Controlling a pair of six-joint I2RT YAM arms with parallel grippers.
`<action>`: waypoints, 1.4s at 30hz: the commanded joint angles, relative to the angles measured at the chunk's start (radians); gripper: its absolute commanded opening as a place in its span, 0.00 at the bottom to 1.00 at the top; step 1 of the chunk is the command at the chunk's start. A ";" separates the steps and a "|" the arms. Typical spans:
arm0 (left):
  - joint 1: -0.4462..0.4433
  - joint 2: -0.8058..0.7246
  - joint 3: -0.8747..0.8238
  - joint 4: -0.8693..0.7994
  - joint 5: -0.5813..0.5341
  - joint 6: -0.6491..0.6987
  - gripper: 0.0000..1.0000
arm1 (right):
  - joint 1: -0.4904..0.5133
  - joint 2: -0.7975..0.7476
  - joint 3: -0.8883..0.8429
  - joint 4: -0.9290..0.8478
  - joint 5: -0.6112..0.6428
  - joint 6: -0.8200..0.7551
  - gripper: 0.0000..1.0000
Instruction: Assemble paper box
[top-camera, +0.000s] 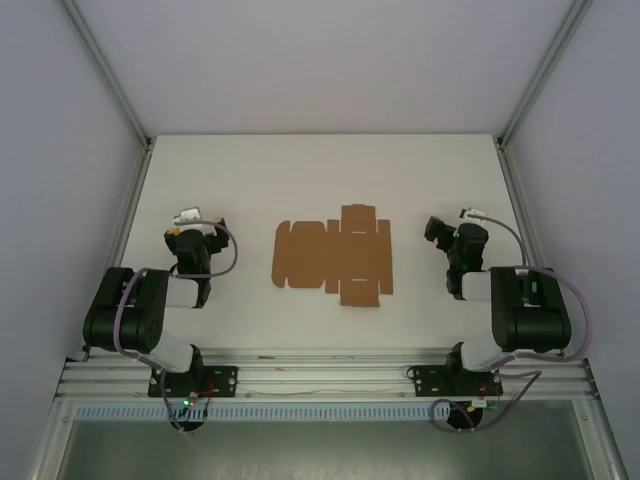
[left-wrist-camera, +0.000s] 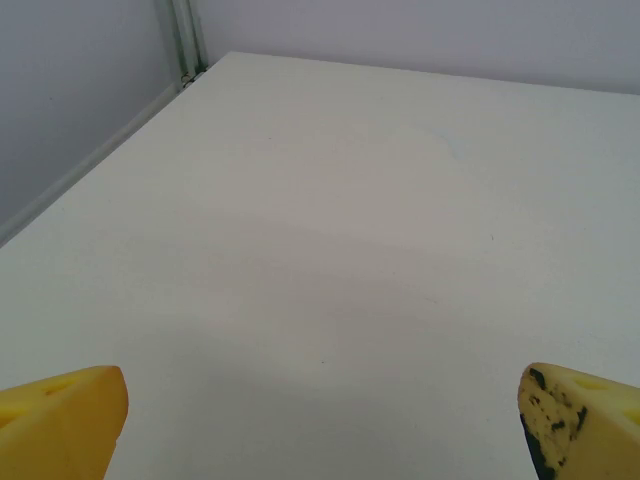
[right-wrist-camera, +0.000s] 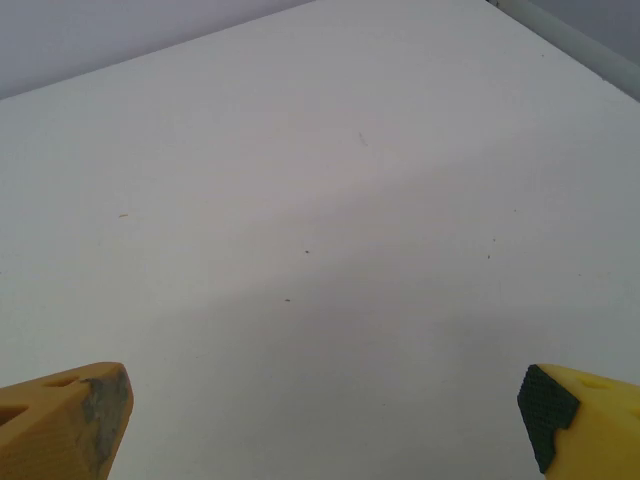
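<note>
The paper box (top-camera: 333, 256) lies as a flat brown die-cut cardboard sheet, flaps spread, in the middle of the white table (top-camera: 320, 170). My left gripper (top-camera: 190, 222) rests to its left, well apart from it. Off to the sheet's right sits my right gripper (top-camera: 440, 232), also clear of it. In the left wrist view the left gripper (left-wrist-camera: 320, 420) stands open, yellow fingertips (left-wrist-camera: 60, 415) wide apart over bare table. The right gripper (right-wrist-camera: 325, 420) is likewise open in the right wrist view, its yellow fingertips (right-wrist-camera: 580, 415) spread with nothing between them.
Grey walls and metal frame posts (top-camera: 105, 70) close in the table on three sides. An aluminium rail (top-camera: 320, 375) carrying both arm bases runs along the near edge. Bare white table surface stretches beyond the sheet toward the back wall.
</note>
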 joint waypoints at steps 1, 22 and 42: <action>0.002 -0.011 0.002 0.043 0.007 0.012 1.00 | 0.006 -0.013 0.016 0.025 0.009 0.005 1.00; -0.002 -0.046 0.022 -0.005 -0.011 0.008 1.00 | 0.005 -0.035 0.032 -0.012 0.017 0.007 1.00; -0.203 -0.211 0.418 -1.019 0.387 -0.382 1.00 | 0.429 -0.152 0.435 -0.979 -0.109 0.412 0.59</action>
